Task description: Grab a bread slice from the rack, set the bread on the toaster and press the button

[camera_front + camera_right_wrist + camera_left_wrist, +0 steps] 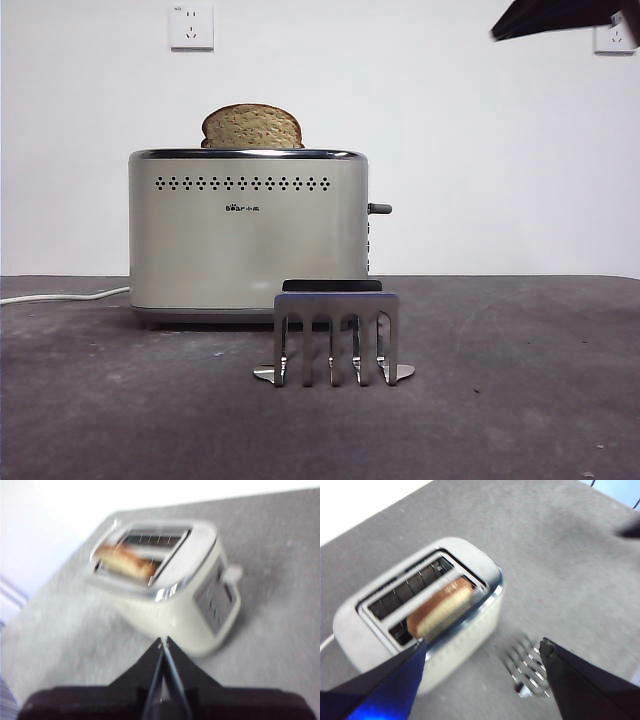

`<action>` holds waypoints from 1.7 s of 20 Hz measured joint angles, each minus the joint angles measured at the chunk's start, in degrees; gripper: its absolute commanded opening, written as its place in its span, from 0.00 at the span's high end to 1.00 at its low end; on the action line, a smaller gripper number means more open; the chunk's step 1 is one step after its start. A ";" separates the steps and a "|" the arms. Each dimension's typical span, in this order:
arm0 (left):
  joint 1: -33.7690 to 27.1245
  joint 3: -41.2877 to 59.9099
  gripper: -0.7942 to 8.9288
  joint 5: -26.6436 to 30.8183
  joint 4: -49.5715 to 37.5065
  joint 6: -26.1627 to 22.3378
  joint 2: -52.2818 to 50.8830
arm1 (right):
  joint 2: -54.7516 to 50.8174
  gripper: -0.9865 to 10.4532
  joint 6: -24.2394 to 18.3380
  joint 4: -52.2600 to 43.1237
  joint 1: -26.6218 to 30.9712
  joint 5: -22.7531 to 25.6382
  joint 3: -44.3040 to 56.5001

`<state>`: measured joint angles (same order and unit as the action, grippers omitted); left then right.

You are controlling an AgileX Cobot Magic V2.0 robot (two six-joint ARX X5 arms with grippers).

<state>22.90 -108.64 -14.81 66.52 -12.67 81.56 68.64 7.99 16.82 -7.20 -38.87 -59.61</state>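
The slice of bread [252, 127] stands in the toaster [248, 235], its domed top rising above the chrome rim. The button [380, 209] juts from the toaster's right end. In front stands the rack [335, 335], with nothing in it. My left gripper [482, 645] hovers open and empty high above the toaster [470, 625], the bread [440, 611] and the rack [527, 670]. My right gripper [163, 640] is shut and empty, above the table beside the toaster [200, 580], with the bread [127, 562] in the slot beyond it.
A white power cord [60, 296] runs from the toaster to the left along the dark grey table [520, 400]. A black arm tip [560, 15] shows at the top right corner. Wall sockets [191, 26] sit on the white wall behind.
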 measured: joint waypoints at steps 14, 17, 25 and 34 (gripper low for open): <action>0.00 0.00 0.53 -1.11 6.45 2.75 -3.80 | 30.82 0.92 2.78 -2.93 -4.83 1.31 -21.64; 0.00 0.00 0.53 -1.79 6.45 2.91 -3.80 | 35.60 0.92 2.75 -3.17 -5.25 2.93 -24.55; 0.00 0.00 0.53 -1.90 6.56 2.91 -3.80 | 42.58 0.92 2.75 -9.25 -6.69 6.05 -25.79; 0.00 0.00 0.53 -1.90 6.71 2.93 -3.80 | 47.41 0.92 2.73 -9.29 -7.04 6.05 -26.25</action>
<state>22.90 -108.64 -16.71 73.23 -9.74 77.76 116.05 10.72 7.53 -14.24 -32.82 -85.86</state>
